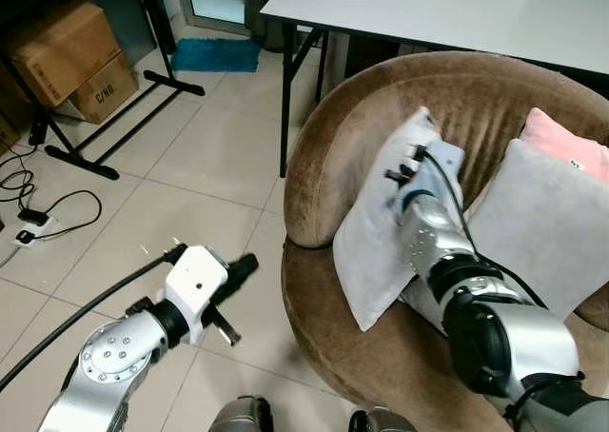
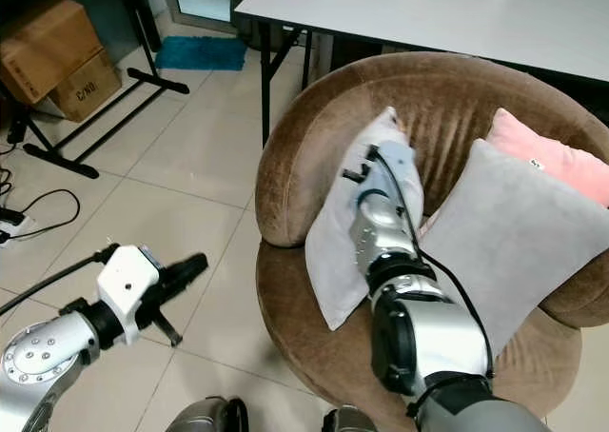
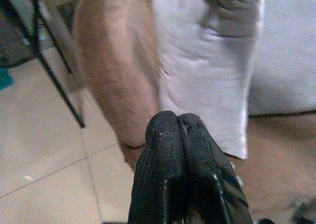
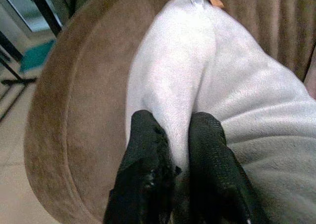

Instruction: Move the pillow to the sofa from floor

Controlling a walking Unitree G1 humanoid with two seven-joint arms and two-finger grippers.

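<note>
Pillow (image 1: 381, 227) upright on brown sofa (image 1: 314, 166) seat, leaning at its left armrest | right gripper (image 4: 173, 140) pinches a fold of pillow between its 2 fingers | left gripper (image 3: 180, 135) fingers pressed together, holding nothing, over tiled floor (image 1: 190, 166) beside sofa | grey cushion (image 1: 542, 232) and pink cushion (image 1: 566, 147) at right

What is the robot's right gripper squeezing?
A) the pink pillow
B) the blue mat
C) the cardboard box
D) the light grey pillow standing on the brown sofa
D: in the right wrist view the right gripper pinches a fold of the light grey pillow between its two black fingers, with the pillow standing on edge against the round brown sofa.
</note>
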